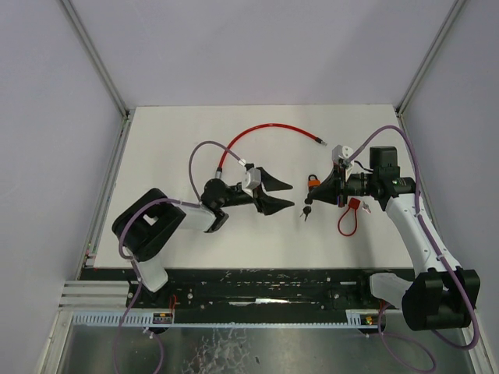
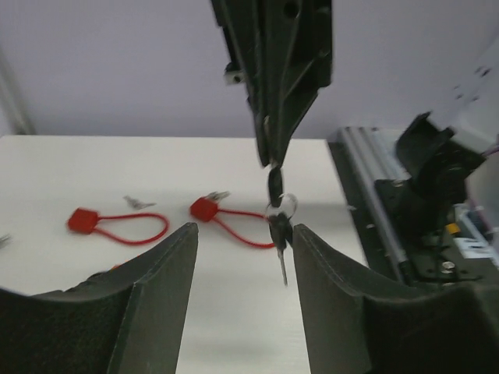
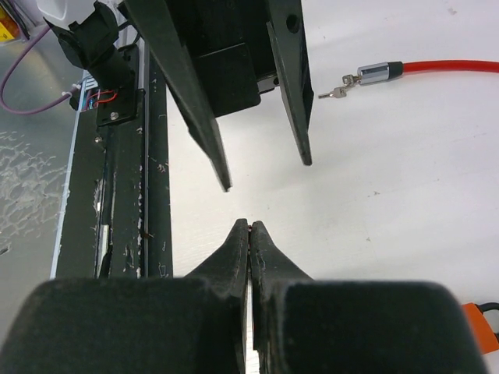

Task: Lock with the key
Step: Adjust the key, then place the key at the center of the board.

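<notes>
Left pincer (image 2: 245,231) spread; right pincer (image 3: 249,226) pinches two ringed keys (image 2: 278,227); two red cable locks (image 2: 204,209) beyond.

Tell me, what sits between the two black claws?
A small bunch of metal keys dangles from the shut right gripper, just ahead of the fingers of the open left gripper; the left wrist view shows it.

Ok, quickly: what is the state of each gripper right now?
Left gripper: open, holding nothing.
Right gripper: closed on a black-headed key; a second key hangs from its ring.
</notes>
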`<state>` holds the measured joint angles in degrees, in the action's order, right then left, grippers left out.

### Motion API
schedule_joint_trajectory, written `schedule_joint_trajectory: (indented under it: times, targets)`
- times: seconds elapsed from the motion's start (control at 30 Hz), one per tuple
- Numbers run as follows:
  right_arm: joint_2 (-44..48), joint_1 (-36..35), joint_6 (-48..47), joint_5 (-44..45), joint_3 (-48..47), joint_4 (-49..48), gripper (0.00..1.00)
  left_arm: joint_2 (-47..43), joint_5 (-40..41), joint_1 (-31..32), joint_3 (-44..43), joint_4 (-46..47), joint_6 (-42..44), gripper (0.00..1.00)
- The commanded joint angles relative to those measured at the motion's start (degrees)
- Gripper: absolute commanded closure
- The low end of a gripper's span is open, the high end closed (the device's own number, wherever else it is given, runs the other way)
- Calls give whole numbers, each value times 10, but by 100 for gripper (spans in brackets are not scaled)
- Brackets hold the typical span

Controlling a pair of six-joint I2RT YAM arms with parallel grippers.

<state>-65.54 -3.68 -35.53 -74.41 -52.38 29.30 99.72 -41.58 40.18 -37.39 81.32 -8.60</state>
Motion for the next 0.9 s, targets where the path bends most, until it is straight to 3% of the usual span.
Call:
schedule_joint_trajectory:
  times: [0.0, 0.17, 0.57, 0.87]
  targets:
    - [0, 3, 4, -3, 1, -5, 100, 40, -81, 7, -52, 102, -132, 48]
    - [-1, 3, 1, 0, 2, -6, 100, 73, -52, 34, -74, 93, -122, 45]
    - [1, 3, -1, 14, 5, -10, 100, 96, -56, 35, -90, 62, -111, 57]
    - [7, 10, -23, 56, 0, 9, 100, 49, 26, 1, -28, 52, -79, 56]
